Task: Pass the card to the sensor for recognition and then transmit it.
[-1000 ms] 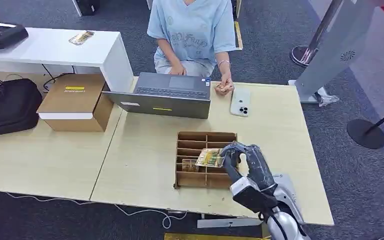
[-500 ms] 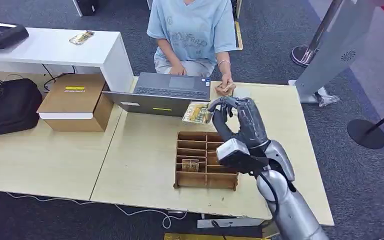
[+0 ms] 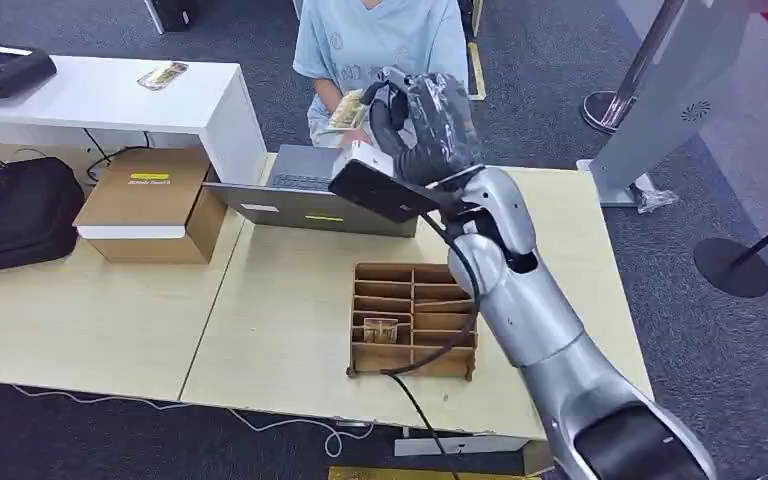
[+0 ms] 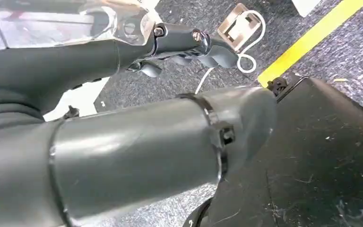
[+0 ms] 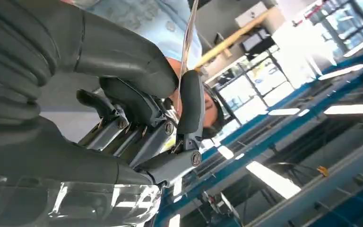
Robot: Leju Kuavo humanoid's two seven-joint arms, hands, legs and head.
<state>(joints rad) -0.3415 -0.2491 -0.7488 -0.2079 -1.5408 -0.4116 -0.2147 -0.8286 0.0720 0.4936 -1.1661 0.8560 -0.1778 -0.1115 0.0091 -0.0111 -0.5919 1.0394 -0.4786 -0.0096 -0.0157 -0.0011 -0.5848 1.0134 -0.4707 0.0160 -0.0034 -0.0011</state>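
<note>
Since a second ago the right robot hand (image 3: pixel 422 118) has climbed from the cardboard divider box (image 3: pixel 413 320) on the table (image 3: pixel 270 310) to high above the open laptop (image 3: pixel 330 190), carrying the card (image 3: pixel 345 112) with it. It grips the card between thumb and fingers; the card juts out beyond the fingertips, toward the seated person (image 3: pixel 380 50). In the right wrist view the card (image 5: pixel 187 38) shows edge-on. The left robot hand (image 4: pixel 189 45) hangs low over the floor, probably holding nothing. Which object is the sensor I cannot tell; another card (image 3: pixel 381 329) lies in the box.
</note>
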